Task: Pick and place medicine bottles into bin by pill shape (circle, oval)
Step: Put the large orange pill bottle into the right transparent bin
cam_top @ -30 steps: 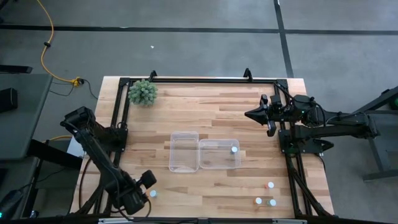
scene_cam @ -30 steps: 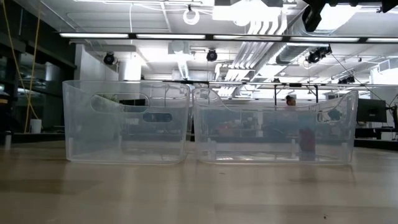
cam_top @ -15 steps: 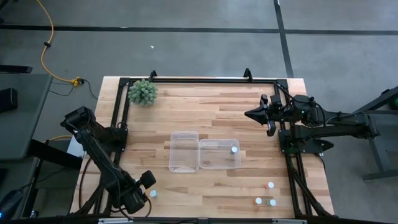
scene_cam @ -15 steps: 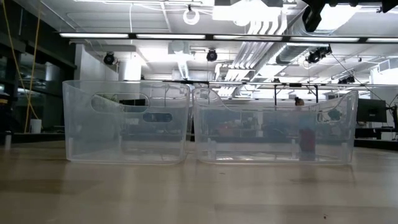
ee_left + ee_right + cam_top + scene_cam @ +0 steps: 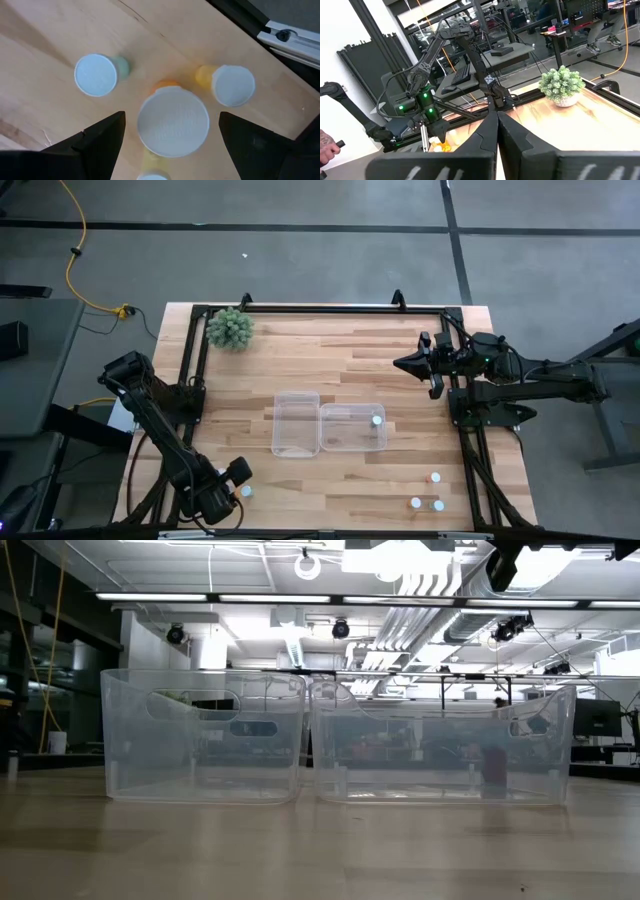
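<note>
Left end effector [image 5: 170, 131]: I have it spread wide, hovering at the counter's [image 5: 340, 350] near-left corner, straddling a white-capped bottle [image 5: 173, 121] without touching it.
Neighbours: three more bottles [image 5: 96, 74] stand just beside the target.
Other bottles: three at the near right [image 5: 434, 478]; one already in the right bin [image 5: 351, 428].
Left bin [image 5: 296, 423]: I see nothing in it.
Right end effector [image 5: 401, 363]: pinched closed, parked at the far right.
Handling: I judge the bottle light, rigid and smooth, easily tipped.
Hold: across the cap, squarely, clear of the neighbours.
</note>
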`<state>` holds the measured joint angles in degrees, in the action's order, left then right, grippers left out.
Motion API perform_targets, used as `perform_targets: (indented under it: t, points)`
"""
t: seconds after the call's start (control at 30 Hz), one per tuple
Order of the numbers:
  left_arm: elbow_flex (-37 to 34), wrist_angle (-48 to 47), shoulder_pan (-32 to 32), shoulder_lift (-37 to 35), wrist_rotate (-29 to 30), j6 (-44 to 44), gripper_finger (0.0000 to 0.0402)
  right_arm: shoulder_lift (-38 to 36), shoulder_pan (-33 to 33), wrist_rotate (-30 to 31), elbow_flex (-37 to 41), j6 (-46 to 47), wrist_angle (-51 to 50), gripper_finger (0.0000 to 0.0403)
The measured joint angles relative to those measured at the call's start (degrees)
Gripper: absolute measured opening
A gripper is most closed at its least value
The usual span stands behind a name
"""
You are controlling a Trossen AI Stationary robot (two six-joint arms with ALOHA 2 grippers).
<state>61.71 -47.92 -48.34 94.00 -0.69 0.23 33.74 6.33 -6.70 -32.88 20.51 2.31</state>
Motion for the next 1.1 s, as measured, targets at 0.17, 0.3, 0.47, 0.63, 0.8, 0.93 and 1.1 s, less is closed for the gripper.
perform_targets:
  t: [0.17, 0.3, 0.47, 0.63, 0.8, 0.93, 1.1]
  points:
    - [0.00, 0.01, 0.00, 0.00, 0.00, 0.01, 0.0310, 0.00, 0.00, -0.02, 0.00, 0.00, 0.00, 0.0000]
    - [0.00, 0.20, 0.00, 0.00, 0.04, 0.52, 0.0309, 0.00, 0.00, -0.02, 0.00, 0.00, 0.00, 0.0000]
    - [0.00, 0.18, 0.00, 0.00, 1.79, 1.97, 0.0290, 0.00, 0.02, -0.06, 0.00, 0.00, 0.00, 0.0000]
    - [0.00, 0.20, 0.49, 0.00, 2.16, 1.92, 0.0263, 0.00, 0.00, -0.09, 0.00, 0.00, 0.00, 0.0000]
    - [0.00, 0.20, 0.76, -0.02, 1.11, 1.92, 0.0245, 0.00, 0.00, -0.46, 0.00, 0.00, 0.00, 0.0000]
    - [0.00, 0.20, 0.72, -0.02, 0.90, 1.95, 0.0232, 0.00, 0.01, -0.44, 0.00, 0.00, 0.00, 0.0000]
    - [0.00, 0.20, 0.74, -0.02, 0.88, 1.94, 0.0212, 0.00, 0.00, -0.39, 0.00, 0.00, 0.00, 0.0000]
